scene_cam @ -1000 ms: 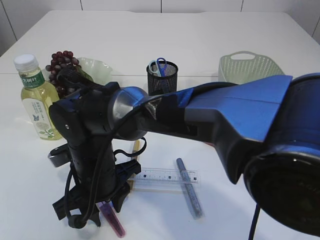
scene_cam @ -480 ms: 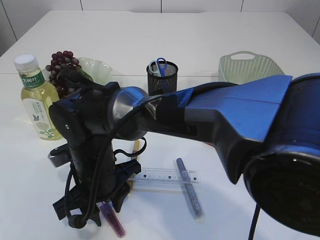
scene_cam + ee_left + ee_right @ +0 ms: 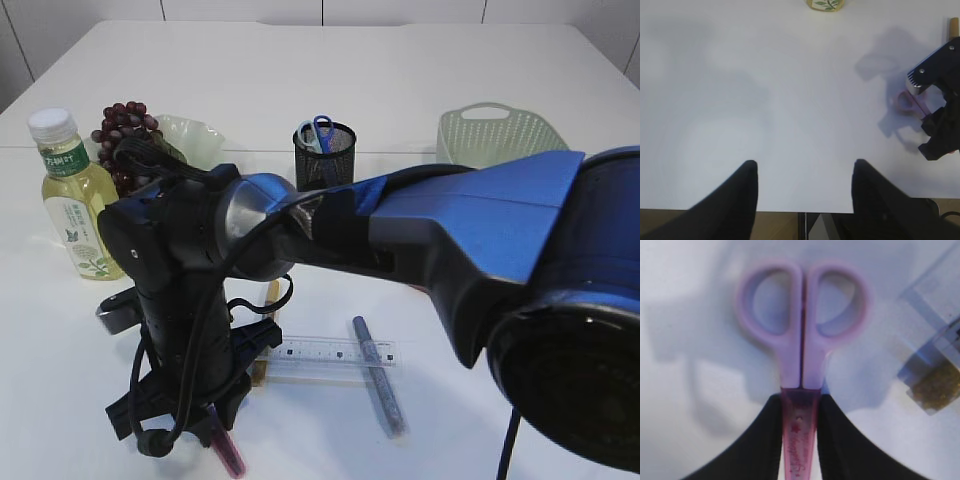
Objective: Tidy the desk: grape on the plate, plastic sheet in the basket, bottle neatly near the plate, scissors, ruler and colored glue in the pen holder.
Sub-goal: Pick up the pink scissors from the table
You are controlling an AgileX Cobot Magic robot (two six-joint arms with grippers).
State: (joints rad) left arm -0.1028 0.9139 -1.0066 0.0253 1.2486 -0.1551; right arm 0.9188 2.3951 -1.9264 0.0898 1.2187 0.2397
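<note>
Since the earlier frame, the right gripper [image 3: 800, 440] had closed on the pink scissors [image 3: 801, 360] lying on the table [image 3: 480, 120]. Lift should be straight, blades centred. Left gripper [image 3: 805, 172] hung open, empty.

The right gripper [image 3: 800, 440] has closed onto the pink scissors [image 3: 801, 365], whose sheath now points more downward
</note>
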